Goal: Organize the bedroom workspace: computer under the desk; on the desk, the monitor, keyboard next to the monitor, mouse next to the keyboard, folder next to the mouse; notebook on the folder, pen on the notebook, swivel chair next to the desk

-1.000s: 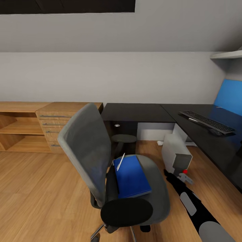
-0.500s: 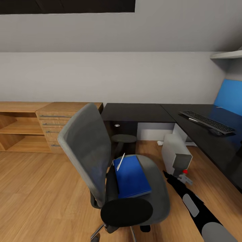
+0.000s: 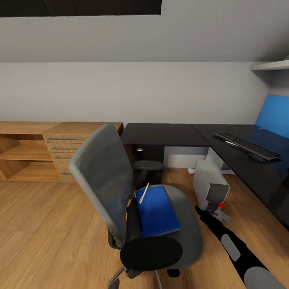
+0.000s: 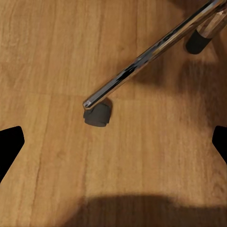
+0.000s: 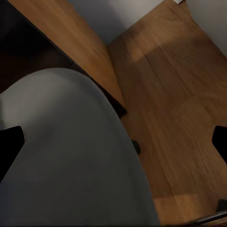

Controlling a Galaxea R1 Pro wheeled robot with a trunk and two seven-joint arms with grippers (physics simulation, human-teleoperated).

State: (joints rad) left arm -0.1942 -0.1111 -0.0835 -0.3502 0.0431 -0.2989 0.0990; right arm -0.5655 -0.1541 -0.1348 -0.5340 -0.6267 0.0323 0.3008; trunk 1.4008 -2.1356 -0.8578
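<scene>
The grey swivel chair (image 3: 102,172) stands mid-floor, turned toward the black-topped desk (image 3: 164,134). On its seat lies the blue folder (image 3: 158,210), and a thin white pen (image 3: 143,193) rests on the folder's far corner. The keyboard (image 3: 247,145) and the dark mouse (image 3: 258,157) lie on the desk's right wing. The white computer (image 3: 208,182) stands on the floor by that wing. My right gripper (image 3: 199,208) (image 5: 113,146) is open, low beside the seat's (image 5: 61,156) right edge. My left gripper (image 4: 113,146) hangs open over a chrome chair leg (image 4: 142,66) and castor (image 4: 98,115). Monitor and notebook are out of view.
A light wooden chest with bar handles (image 3: 64,148) and open shelves (image 3: 20,152) line the wall at left. A blue back panel (image 3: 275,114) rises behind the desk's right wing, with a white wall shelf (image 3: 273,65) above. Open wooden floor (image 3: 48,233) lies left of the chair.
My right arm has slid back slightly toward the lower right. The chair, folder and desk things have not moved.
</scene>
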